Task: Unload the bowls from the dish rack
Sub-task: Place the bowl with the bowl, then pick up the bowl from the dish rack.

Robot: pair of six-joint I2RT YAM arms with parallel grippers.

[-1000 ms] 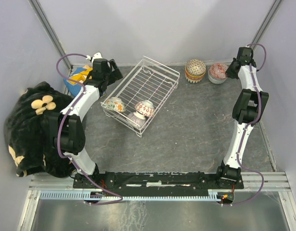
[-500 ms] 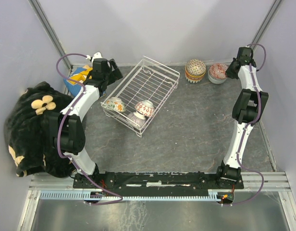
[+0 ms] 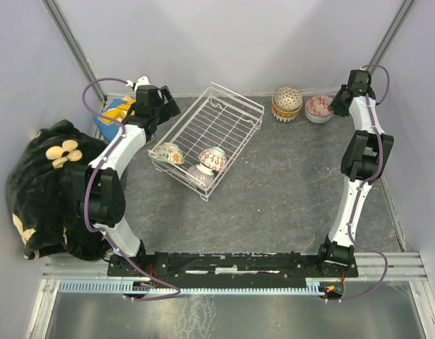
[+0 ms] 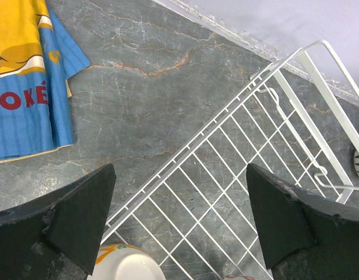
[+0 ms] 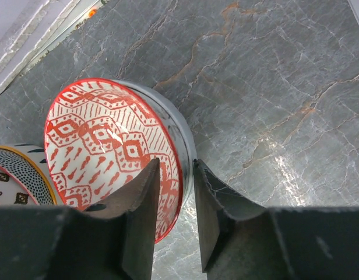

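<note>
The change is at the far right of the table (image 3: pixel 274 191): over the last second the red-patterned bowl (image 5: pixel 109 140) has gone from sitting high and tilted at the right gripper (image 5: pixel 175 169) to lying lower and flatter, mouth up, just right of the dotted bowl (image 3: pixel 287 103). In the right wrist view the two fingers now stand a little apart, one inside and one outside the bowl's rim. Whether they still press on it cannot be made out, but the bowl looks to be resting in another, pale bowl, so this reads as a let-go in progress. That would put one more bowl out of the dish rack (image 3: pixel 224 116), with the arm needing to lift straight off the rim so as not to tip it against its neighbour. The rack, at the far centre-left, holds three bowls at its near end: an orange-flowered one (image 3: pixel 168 152), a red-and-white one (image 3: pixel 212 158) and a purplish one (image 3: pixel 198 171). The left gripper (image 4: pixel 179 175) has not moved; it hangs spread wide and empty over the rack's far left edge, the orange-flowered bowl just below it, a likely next pick.
</note>
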